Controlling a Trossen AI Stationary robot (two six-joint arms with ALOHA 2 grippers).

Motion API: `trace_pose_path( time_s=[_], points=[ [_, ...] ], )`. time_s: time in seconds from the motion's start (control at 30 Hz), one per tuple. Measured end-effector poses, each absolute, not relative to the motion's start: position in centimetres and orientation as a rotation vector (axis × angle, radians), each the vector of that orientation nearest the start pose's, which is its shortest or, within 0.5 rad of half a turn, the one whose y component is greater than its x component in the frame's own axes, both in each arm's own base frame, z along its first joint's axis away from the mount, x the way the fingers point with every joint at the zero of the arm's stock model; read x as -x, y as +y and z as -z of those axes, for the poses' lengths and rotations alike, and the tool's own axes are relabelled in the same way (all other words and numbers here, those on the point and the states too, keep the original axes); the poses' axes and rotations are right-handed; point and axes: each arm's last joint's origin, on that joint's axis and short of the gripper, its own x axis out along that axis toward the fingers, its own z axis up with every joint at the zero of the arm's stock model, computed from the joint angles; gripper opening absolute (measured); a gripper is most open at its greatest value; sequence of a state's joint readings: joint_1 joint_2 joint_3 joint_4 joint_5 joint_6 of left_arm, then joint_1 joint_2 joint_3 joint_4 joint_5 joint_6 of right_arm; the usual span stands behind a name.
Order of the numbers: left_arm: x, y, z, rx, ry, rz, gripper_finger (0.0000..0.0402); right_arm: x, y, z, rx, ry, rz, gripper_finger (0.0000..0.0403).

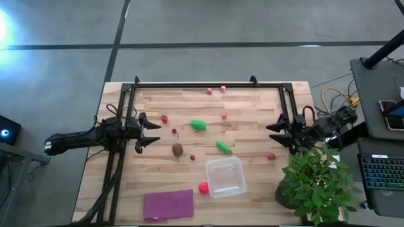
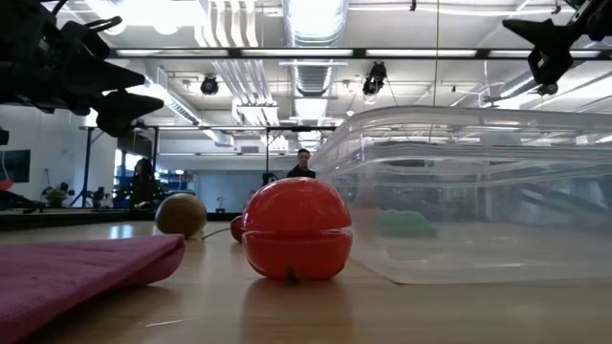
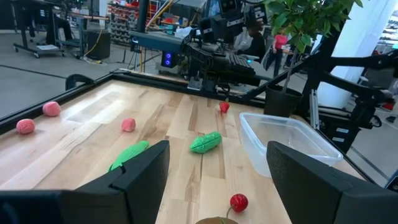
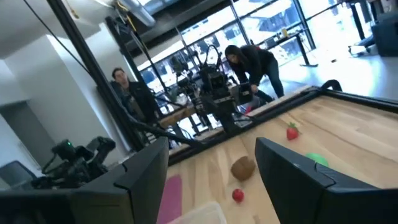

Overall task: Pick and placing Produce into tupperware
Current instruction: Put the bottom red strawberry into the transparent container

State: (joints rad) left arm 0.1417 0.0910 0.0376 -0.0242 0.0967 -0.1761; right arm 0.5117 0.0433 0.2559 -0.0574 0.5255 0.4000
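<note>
On the table's left edge: the left gripper (image 1: 153, 133) waits with jaws spread and empty, pointing across the wood.
Ahead of the left jaws: a brown kiwi-like ball (image 1: 177, 149) lies just forward and slightly to the near side; a tiny red berry (image 1: 165, 118) sits toward the far side.
Mid-table: two green oblong pieces, one (image 1: 198, 125) with its long axis roughly across the table, the other (image 1: 223, 147) slanted diagonally.
Tupperware (image 1: 225, 177): empty, on the near side, a red-pink ball (image 1: 203, 187) just beside its left wall.
Right edge: the right gripper (image 1: 275, 133) has jaws spread and empty; a small red berry (image 1: 271, 156) lies closest to it.
Nearer arm: left for the kiwi, I judge.
View difference: the low view shows the red-pink ball overlapping the tupperware wall; the left wrist view shows both green pieces' orientation.
</note>
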Motion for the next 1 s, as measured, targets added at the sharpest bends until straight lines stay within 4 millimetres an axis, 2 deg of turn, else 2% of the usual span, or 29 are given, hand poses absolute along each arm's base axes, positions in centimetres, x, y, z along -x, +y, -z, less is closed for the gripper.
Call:
trace_pose_path(
  time_s=[0.2,0.33,0.47,0.53,0.8,0.9,1.0],
  points=[
    [-10.1,1.1,-16.7,0.185,0.073,-0.051,0.0255,-6.5,1.9,-26.3,-0.468,-0.215,0.012,0.0233],
    [-10.1,1.1,-16.7,0.185,0.073,-0.051,0.0255,-6.4,1.1,-26.8,-0.442,-0.248,0.303,0.0233],
    [-10.1,1.2,-16.7,0.185,0.073,-0.052,0.0255,-6.7,0.7,-26.1,-0.541,-0.266,0.646,0.0233],
    [-10.1,1.2,-16.7,0.185,0.073,-0.052,0.0255,-6.8,0.6,-26.0,-0.6,-0.291,0.695,0.0233],
    [-10.1,1.1,-16.7,0.185,0.073,-0.051,0.0255,-6.7,0.9,-26.7,-0.725,-0.289,0.509,0.0233],
    [-10.1,1.2,-16.7,0.185,0.073,-0.051,0.0255,-6.4,0.7,-27.6,-0.788,-0.316,0.485,0.0233],
    [-10.1,1.2,-16.7,0.185,0.073,-0.051,0.0255,-6.1,0.7,-28.7,-0.8,-0.316,0.354,0.0233]
  ],
)
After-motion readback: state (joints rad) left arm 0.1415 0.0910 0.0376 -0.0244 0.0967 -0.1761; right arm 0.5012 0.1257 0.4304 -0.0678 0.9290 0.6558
